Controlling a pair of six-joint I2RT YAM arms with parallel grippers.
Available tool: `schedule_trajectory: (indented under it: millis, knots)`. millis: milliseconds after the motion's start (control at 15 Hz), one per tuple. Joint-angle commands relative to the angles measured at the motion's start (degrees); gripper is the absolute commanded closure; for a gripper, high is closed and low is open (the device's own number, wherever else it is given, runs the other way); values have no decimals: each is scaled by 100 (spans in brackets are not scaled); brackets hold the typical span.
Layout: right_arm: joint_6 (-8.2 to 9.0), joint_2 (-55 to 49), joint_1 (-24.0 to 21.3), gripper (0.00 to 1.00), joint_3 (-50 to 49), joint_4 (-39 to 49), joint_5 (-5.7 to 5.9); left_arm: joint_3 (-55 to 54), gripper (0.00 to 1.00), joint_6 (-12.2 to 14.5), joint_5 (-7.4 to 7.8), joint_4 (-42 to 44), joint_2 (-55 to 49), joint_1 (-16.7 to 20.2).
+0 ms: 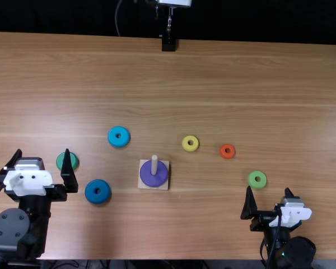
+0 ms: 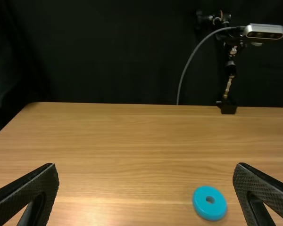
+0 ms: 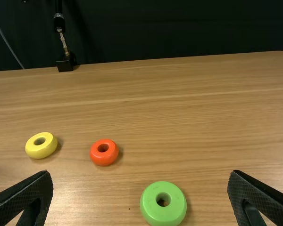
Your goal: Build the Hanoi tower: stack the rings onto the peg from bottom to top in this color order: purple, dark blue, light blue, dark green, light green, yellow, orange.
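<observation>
My left gripper is open near the left edge, beside the dark green ring; my left gripper also has its fingers wide apart in its wrist view. My right gripper stands open just nearer than the light green ring; in its wrist view my right gripper holds nothing. The purple ring is around the peg on the square base. On the table lie the dark blue ring, light blue ring, yellow ring and orange ring.
The wooden table extends to a dark curtain. At its far edge stands a camera mount with a black foot. The loose rings lie apart, on both sides of the peg base.
</observation>
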Motion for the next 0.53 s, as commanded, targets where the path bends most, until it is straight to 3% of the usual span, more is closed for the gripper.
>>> schedule_trajectory:
  millis: [0,267,467]
  knots:
    - [28,-69,-80,0,-403,-407,62,136,0,82,-156,20,-53,-67]
    - [28,-69,-80,0,-403,-407,62,725,0,93,-72,-191,922,-269]
    - [28,-69,-80,0,-403,-407,62,1507,0,93,-50,-1457,1810,-304]
